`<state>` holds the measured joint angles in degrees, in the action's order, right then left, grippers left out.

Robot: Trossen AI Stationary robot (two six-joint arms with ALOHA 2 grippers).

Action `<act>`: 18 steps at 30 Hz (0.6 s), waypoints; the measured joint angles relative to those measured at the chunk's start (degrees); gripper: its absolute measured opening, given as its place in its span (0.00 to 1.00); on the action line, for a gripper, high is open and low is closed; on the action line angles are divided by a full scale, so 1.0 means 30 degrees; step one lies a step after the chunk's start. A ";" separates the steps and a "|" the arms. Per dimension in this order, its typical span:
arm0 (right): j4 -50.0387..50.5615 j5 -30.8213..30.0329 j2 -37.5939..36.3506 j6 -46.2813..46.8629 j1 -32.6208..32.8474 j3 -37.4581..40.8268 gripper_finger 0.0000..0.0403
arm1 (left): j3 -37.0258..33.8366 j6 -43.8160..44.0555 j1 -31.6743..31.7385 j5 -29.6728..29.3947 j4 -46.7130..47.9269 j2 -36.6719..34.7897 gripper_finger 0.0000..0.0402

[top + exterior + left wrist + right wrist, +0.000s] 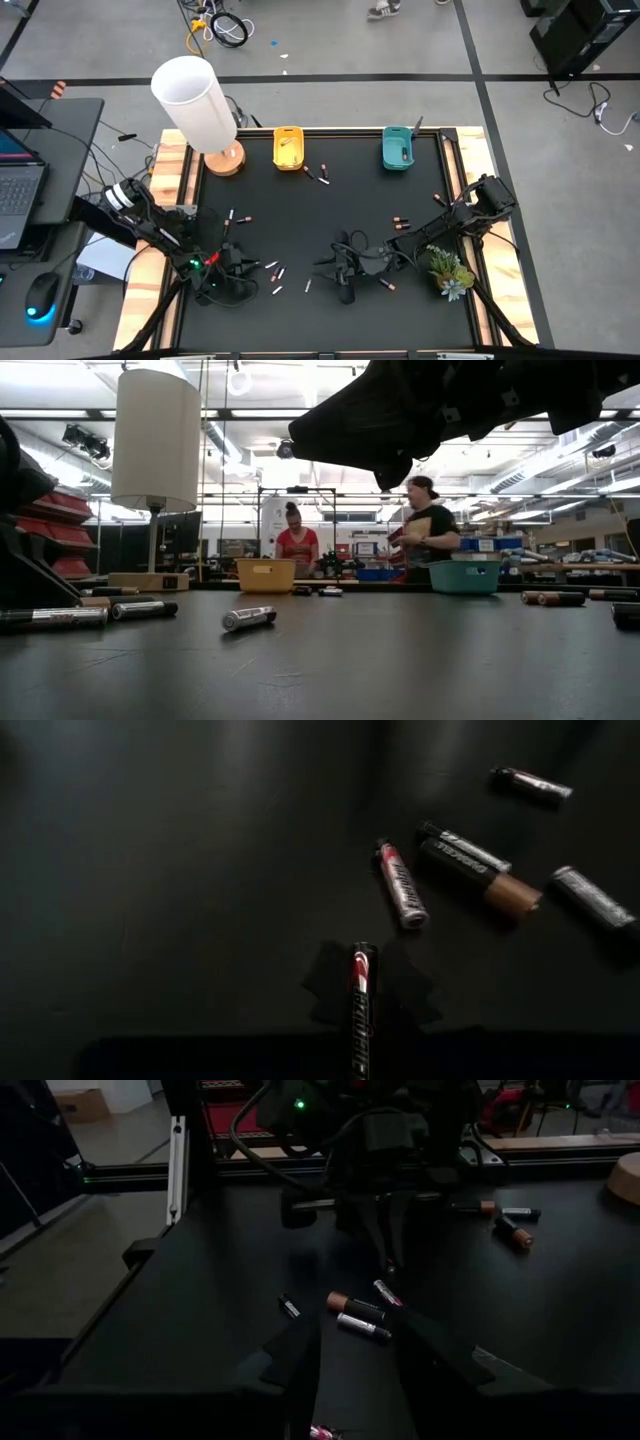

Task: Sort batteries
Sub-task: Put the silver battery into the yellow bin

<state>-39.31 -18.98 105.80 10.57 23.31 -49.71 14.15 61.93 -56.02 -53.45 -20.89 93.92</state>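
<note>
High view: the left tool (228,262) is down on the counter (330,215), well away from the yellow bin (288,147) on the near side. Loose batteries (275,270) lie just beside it, a couple more sit near the yellow bin, and a few lie well off toward the teal bin (397,148). The right tool (345,270) waits about as far from the yellow bin, on the teal-bin side.

Low view: one battery (248,618) lies on its side well in front of the yellow bin (266,574). Round things on a flat counter, so any nudge probably sends them rolling.

Left wrist view: the left tool looks pinched narrow on a single battery (361,990), gripped along its length with one end poking out. Others (401,885) lie close by. My worry is that such a slim cylinder could twist or squirt out on the lift.

Right wrist view: the right tool (360,1355) has its fingers spread wide with nothing between the tips. The right tool is right above a little cluster (355,1315), so it could easily knock them. The two arms are also near each other, so I'd say there's some bump risk.
</note>
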 joint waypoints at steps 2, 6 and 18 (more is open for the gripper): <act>0.0007 0.0000 0.0000 0.0000 0.0000 0.0000 0.33 | -0.0007 0.0007 -0.0088 -0.0050 0.0140 0.0010 0.07; 0.0015 0.0000 0.0000 0.0084 0.0000 0.0000 0.33 | -0.0007 -0.0005 -0.0147 -0.0243 0.0202 -0.0091 0.07; 0.0507 -0.1064 0.0000 0.0013 0.0000 0.0000 0.33 | 0.0355 -0.4733 0.0522 -0.1261 0.0526 -0.2942 0.07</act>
<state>-37.79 -22.17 105.80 10.61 23.31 -49.71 15.22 47.73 -54.45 -57.23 -19.31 85.09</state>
